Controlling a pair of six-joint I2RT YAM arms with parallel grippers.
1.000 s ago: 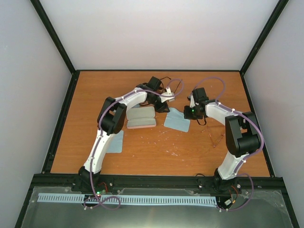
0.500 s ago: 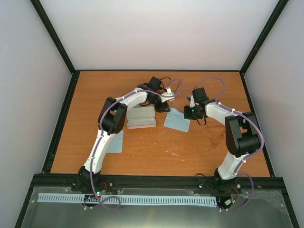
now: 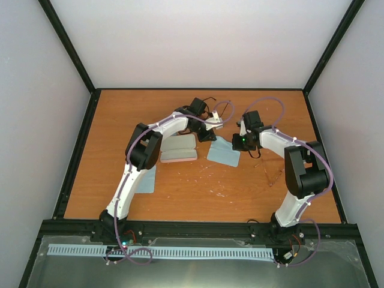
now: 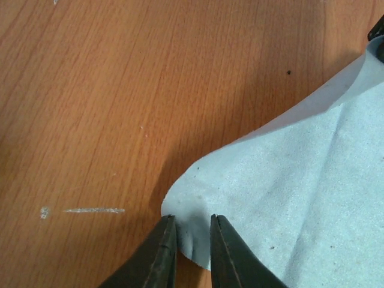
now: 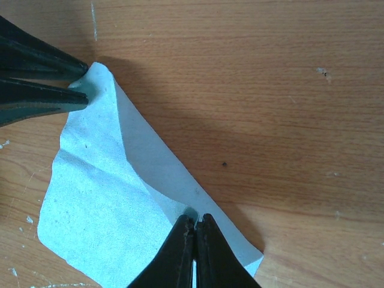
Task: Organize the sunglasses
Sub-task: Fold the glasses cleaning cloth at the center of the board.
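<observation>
The left gripper [image 4: 193, 222] is narrower than a second ago, its jaws drawn in from a wider spread to a slim gap around the 11 o'clock corner of the light-blue cloth [image 4: 288, 192].

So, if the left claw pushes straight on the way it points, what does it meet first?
The cloth: its corner sits between the left claw's fingers. Beyond it, only the table, though depth is hard to judge.
</observation>
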